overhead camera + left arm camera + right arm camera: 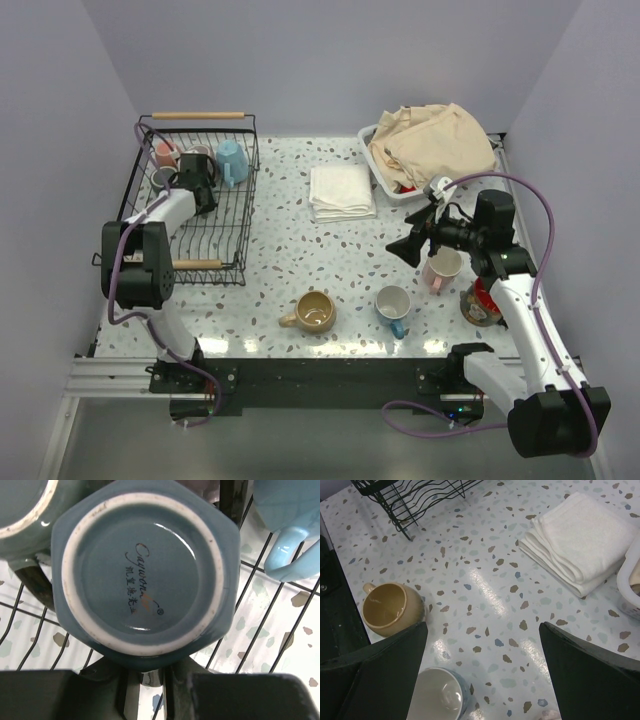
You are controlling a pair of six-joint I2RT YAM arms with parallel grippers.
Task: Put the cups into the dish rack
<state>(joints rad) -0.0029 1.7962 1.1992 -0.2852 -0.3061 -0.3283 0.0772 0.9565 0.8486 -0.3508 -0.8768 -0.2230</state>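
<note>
Pinching upturned grey-teal hexagonal ceramic mug [142, 575] with left jaws inside black wire dish rack [222, 240], bench's far-left corner; right jaws spread. Risk: releasing crooked, toppling against light-blue ceramic mug [285, 505].

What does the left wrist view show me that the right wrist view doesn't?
Only the left wrist: the printed underside of a grey-teal mug filling the frame, with the left end effector closed at its handle, a second teal mug at upper left, and a light blue mug at upper right. Only the right wrist: the tan mug, the white mug, the folded white towel, the white tub rim, and the right end effector open. Both: the dish rack wires and the speckled table.
</note>
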